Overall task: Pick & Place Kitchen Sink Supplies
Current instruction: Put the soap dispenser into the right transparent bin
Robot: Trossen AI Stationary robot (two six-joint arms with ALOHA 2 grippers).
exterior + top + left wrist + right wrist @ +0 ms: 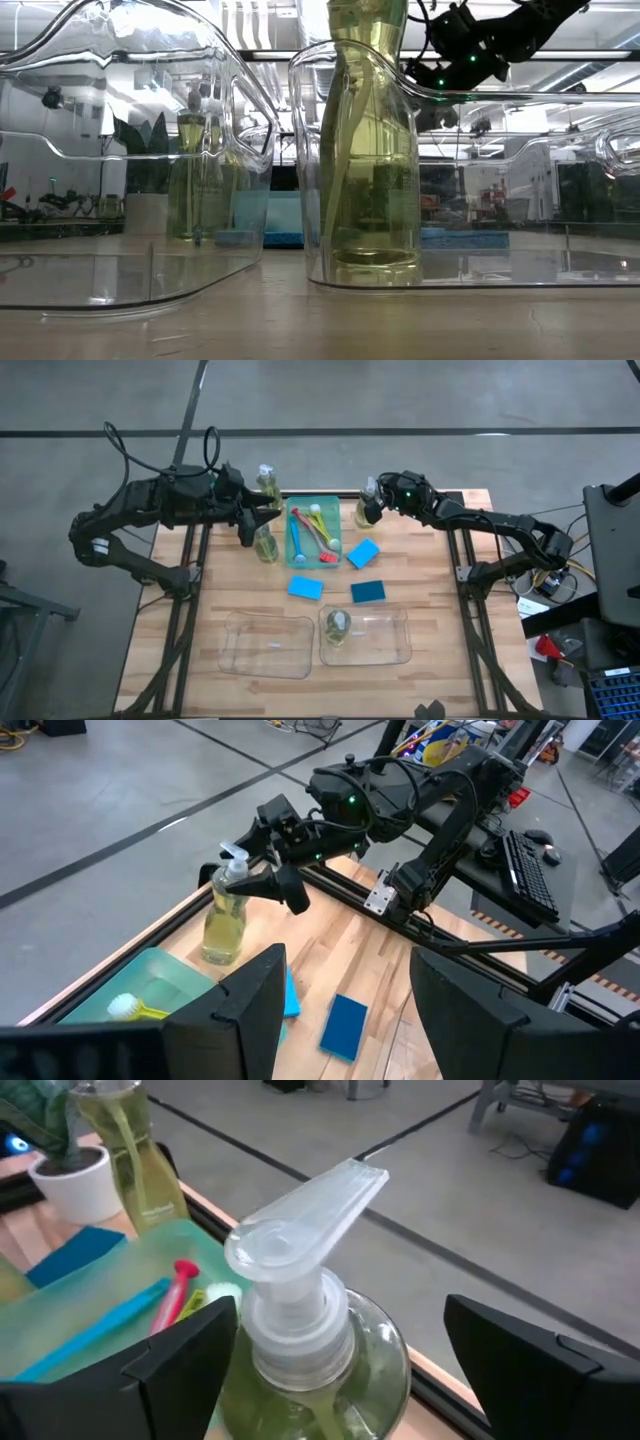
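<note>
Right end effector (368,510) sits at the far edge of the wooden bench (440,610), fingers spread wide on either side of a small clear pump bottle of yellow-green liquid (371,491). The right wrist view shows the bottle's neck and pump head (300,1295) centred between the two dark fingers with clear gaps on both sides; not yet gripped. The bottle stands upright just beside the shallow green tray (292,506) holding the slim blue, red and yellow-handled brushes (310,535).

Left end effector (247,520) hangs at the far left beside another clear bottle (265,546); fingers spread and holding nothing, per the left wrist view.

One bottle (338,626) already stands in the right-hand clear plastic bin (395,650); the left-hand bin (265,645) holds no supplies. Three flat blue sponges (305,588) lie on the bench between tray and bins.

Risks, judged:
- The fingers are level with the narrow pump collar. Closing there could catch the long spout, twisting or tipping the bottle.
- The bottle is close to the bench's far edge; a nudge could push it off.
- Smooth, round plastic with liquid weight below the grip: may swing or slip in transit.
</note>
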